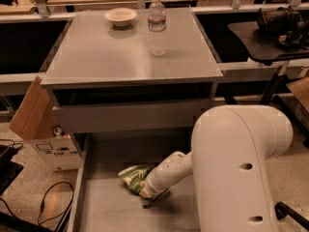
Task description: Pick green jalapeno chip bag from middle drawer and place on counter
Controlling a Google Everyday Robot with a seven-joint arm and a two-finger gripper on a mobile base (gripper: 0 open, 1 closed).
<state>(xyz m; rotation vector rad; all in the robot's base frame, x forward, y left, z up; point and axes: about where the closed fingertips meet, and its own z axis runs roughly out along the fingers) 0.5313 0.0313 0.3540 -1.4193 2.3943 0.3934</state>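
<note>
Plainly, the hand (147,193) is down on the bag (131,176), at the tip of the white forearm that slants into the drawer (110,212). Its tip is pressed into the crinkled green foil, so I cannot tell whether it is apart, together or clamped on the bag. From the hand, the bag spreads toward the drawer's left wall and a little toward the cabinet. Its long axis runs on a slant roughly across the forearm's line, and the hand meets the bag's near right end rather than its middle, and a green corner pokes out just beneath the hand. The bag lies flat on the drawer floor, apart from the walls. The worktop (130,57) lies above and beyond the hand, past the drawer front (130,117), with a bottle (156,25) and a bowl (120,16) toward the edge farthest from the hand. As I judge it, the grasp is the step in hand. The lift calls for a straight rise clear of the drawer front before any reach over the worktop, and a grip on one end may let the bag dangle or slip.
</note>
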